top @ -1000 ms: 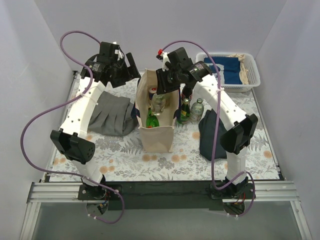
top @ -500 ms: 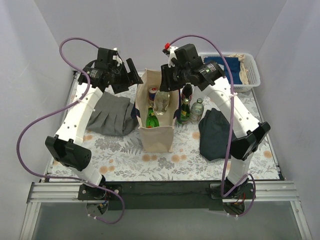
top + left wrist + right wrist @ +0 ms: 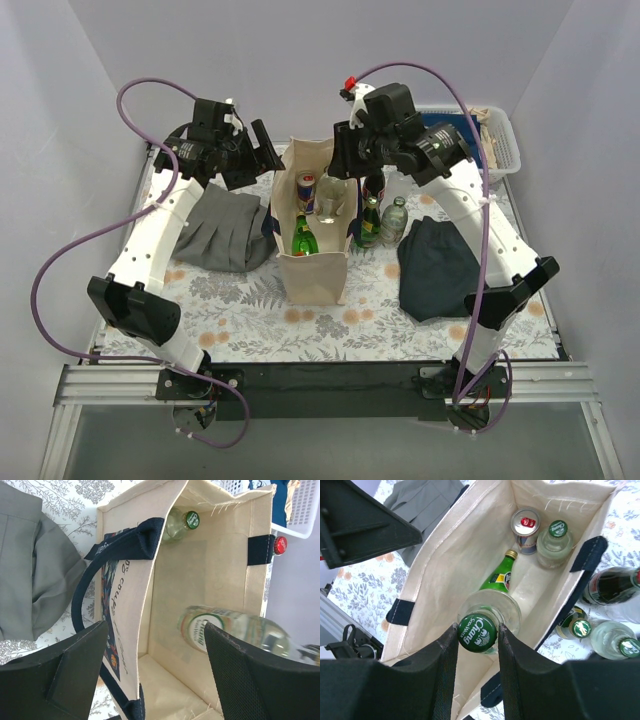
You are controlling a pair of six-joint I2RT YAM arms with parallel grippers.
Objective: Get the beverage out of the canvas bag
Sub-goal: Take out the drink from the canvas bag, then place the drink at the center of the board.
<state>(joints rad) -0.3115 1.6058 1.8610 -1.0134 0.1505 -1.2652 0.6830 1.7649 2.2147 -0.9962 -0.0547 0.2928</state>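
- Right gripper (image 3: 477, 631) is closed on the neck of a clear bottle (image 3: 496, 611), one finger on each side just under its green cap
- The bottle hangs upright over the open mouth of the bag (image 3: 312, 245), at the far right side – whether its base is above the rim I cannot tell
- The bag stands upright mid-table, between the two arms
- Left gripper (image 3: 155, 630) is spread wide with nothing in it, hovering by the bag's far left corner – the left wall and a navy handle (image 3: 82, 592) show between its fingers
- Inside the bag: a red-topped can (image 3: 525, 522), a small bottle (image 3: 555, 537) with a green cap just beside it, and a green bottle (image 3: 500, 577) leaning nearer the middle
- Right of the bag, on the table (image 3: 250, 300), a red-capped dark bottle (image 3: 374, 185) and a pale bottle (image 3: 395, 220) stand close together
- Grey cloth (image 3: 225, 230) lies left of the bag, dark cloth (image 3: 440, 265) to its right
- A white basket (image 3: 497, 152) sits at the far right corner
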